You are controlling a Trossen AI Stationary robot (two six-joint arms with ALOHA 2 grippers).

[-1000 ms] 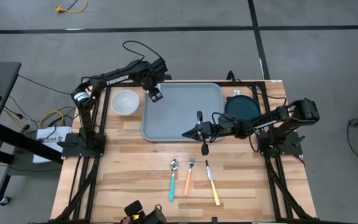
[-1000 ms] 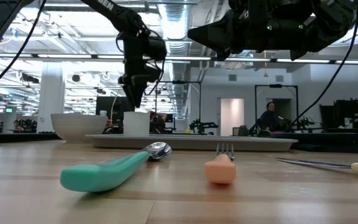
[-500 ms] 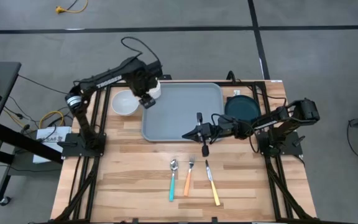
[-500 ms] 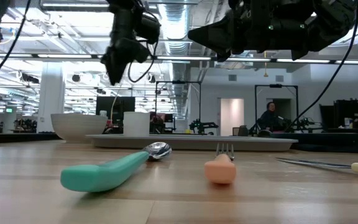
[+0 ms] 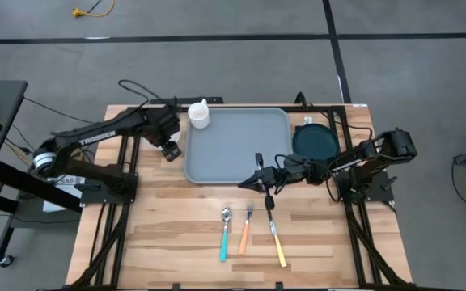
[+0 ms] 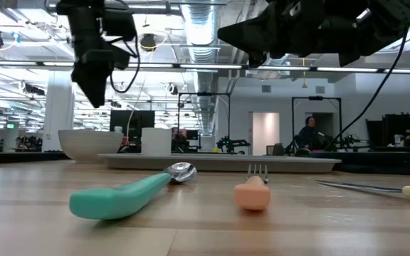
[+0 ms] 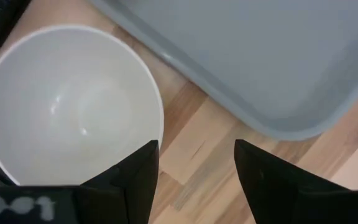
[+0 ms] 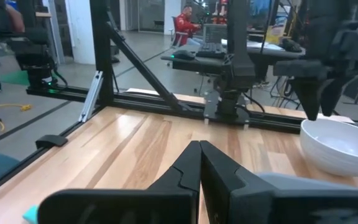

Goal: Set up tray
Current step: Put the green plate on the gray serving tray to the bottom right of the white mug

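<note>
Since the tray (image 5: 237,145) with a white mug on it lies at the table's far middle, the left gripper (image 5: 168,150) hangs just beside its left edge, seemingly over the bowl, while the right gripper (image 5: 254,183) waits at its near rim.

At table height, a teal-handled spoon (image 6: 123,195) and peach-handled fork (image 6: 251,190) lie nearest.

Past spread left fingers (image 7: 138,177), the smooth white bowl (image 7: 67,112) sits close beside the tray's rounded matte corner.

Right fingers (image 8: 191,171) are pressed together, empty.

From above, the left arm (image 5: 95,139) hides the white bowl (image 7: 67,112); the left wrist view crops the tray (image 7: 278,56).
</note>
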